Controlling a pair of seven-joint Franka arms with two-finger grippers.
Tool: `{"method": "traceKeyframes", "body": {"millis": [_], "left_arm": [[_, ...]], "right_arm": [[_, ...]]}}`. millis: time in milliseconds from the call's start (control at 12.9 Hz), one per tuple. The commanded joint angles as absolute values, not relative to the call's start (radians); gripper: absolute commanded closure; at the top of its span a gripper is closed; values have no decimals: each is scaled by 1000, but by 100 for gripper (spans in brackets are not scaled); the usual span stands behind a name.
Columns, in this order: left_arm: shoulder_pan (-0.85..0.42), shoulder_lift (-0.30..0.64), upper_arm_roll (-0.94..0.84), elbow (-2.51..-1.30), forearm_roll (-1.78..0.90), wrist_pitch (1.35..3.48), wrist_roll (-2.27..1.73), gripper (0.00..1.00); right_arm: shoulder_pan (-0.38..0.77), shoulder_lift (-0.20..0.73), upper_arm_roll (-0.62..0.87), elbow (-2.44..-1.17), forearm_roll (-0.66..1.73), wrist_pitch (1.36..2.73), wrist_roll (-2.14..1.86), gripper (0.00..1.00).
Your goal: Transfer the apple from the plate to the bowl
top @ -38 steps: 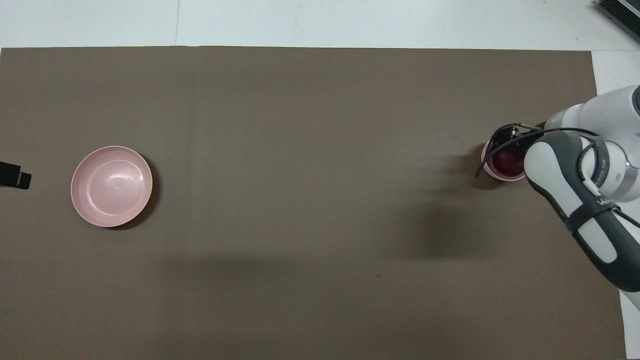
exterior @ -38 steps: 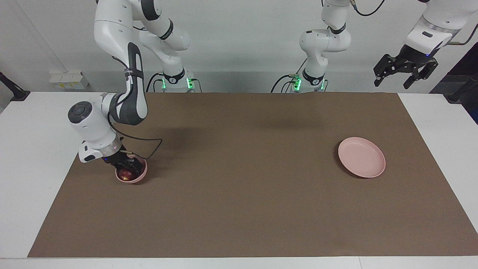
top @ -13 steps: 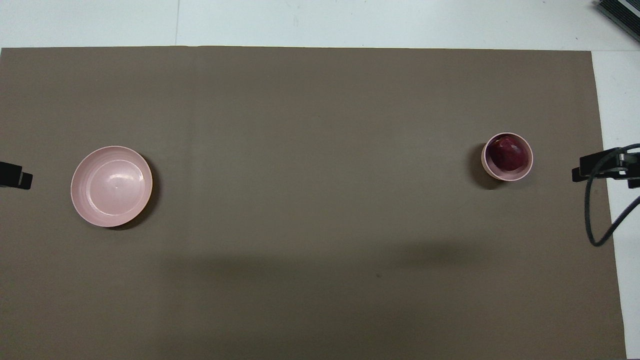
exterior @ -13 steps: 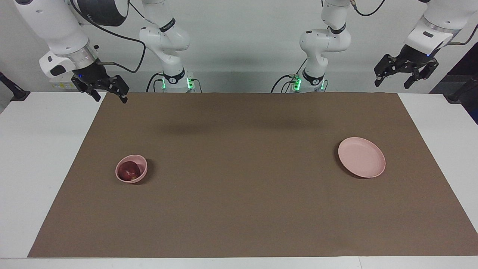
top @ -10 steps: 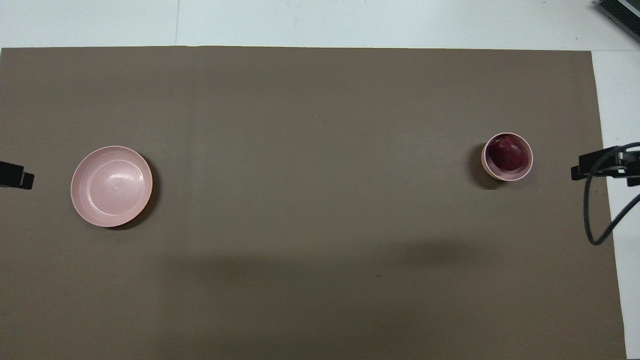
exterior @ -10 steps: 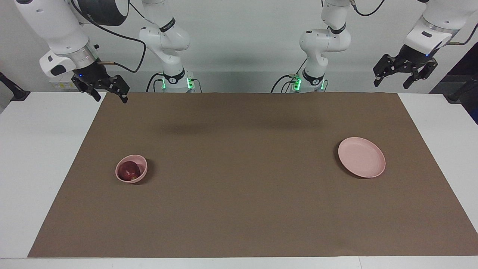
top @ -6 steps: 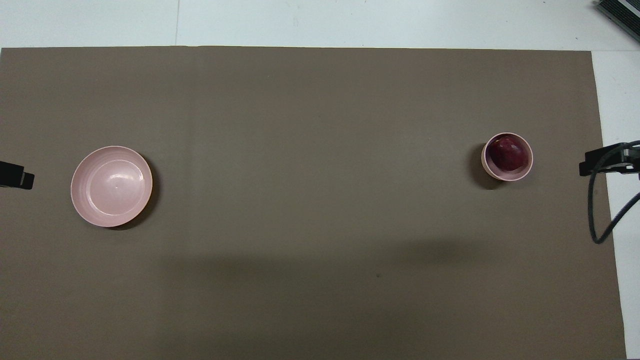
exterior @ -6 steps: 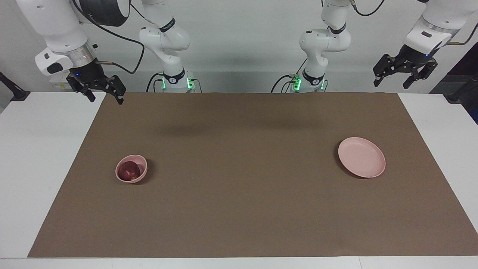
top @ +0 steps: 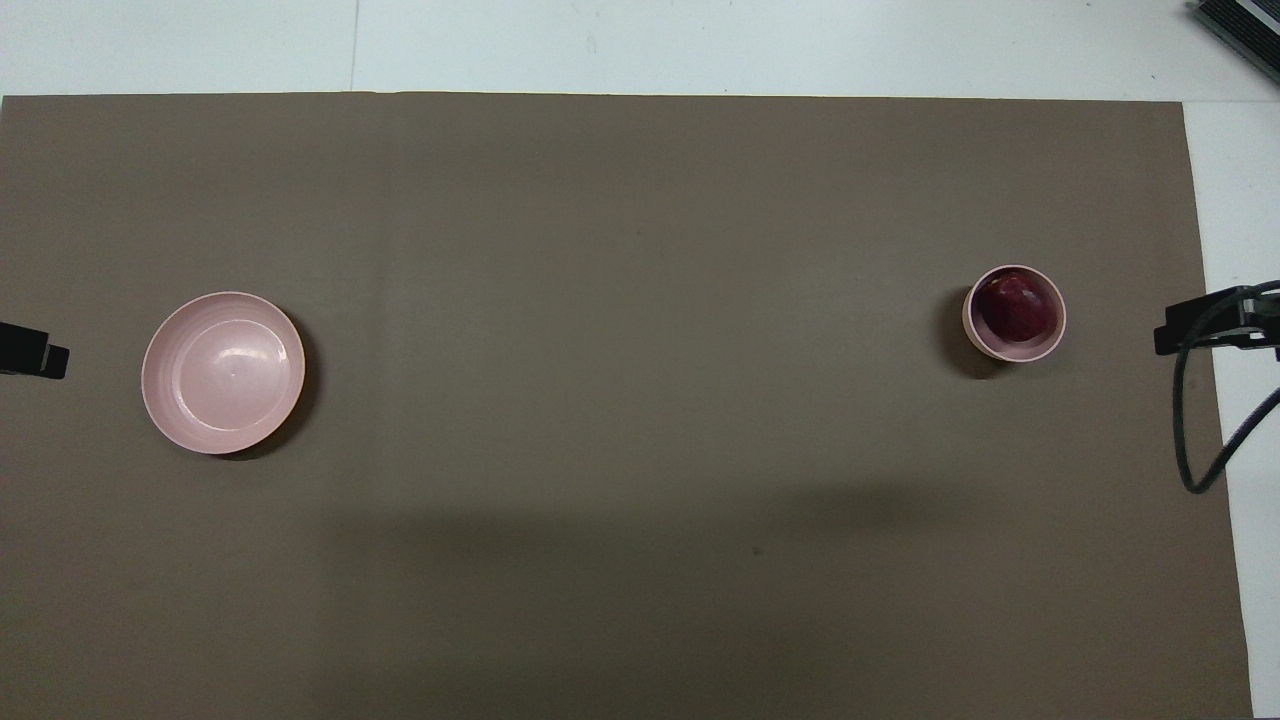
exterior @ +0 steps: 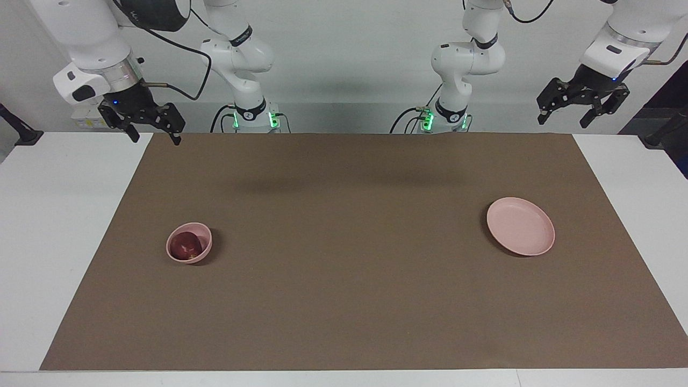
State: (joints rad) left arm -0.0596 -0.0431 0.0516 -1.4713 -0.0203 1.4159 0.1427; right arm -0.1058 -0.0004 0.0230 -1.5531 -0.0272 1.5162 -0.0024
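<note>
Now the apple (exterior: 185, 246) is sitting in the bowl (exterior: 204, 241), well apart from the plate (exterior: 520, 226), while both grippers, right (exterior: 152, 130) and left (exterior: 582, 108), are hanging raised, seemingly spread wide and holding nothing.

apple (exterior: 185, 248) in bowl (exterior: 205, 241)

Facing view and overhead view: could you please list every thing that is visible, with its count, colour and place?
apple: one, dark red, in the bowl.
bowl: one, pale pink, toward the right arm's end of the mat.
plate: one, pale pink, bare, toward the left arm's end.
mat: one, brown, covering the white table.
right gripper: one, black, open, raised over the right arm's end of the mat.
left gripper: one, black, open, raised, waiting at its end.
</note>
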Motion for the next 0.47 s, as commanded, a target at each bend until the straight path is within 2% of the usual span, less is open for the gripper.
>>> {"method": "traceKeyframes", "body": {"millis": [0, 389], "left_arm": [[-64, -67, 54, -1497, -14, 1416, 138, 0], [-61, -69, 55, -1496, -14, 1413, 137, 0]], "right_arm": [[-110, 18, 31, -1500, -23, 1462, -20, 0], [-106, 51, 32, -1442, -21, 1405, -18, 0]]}}
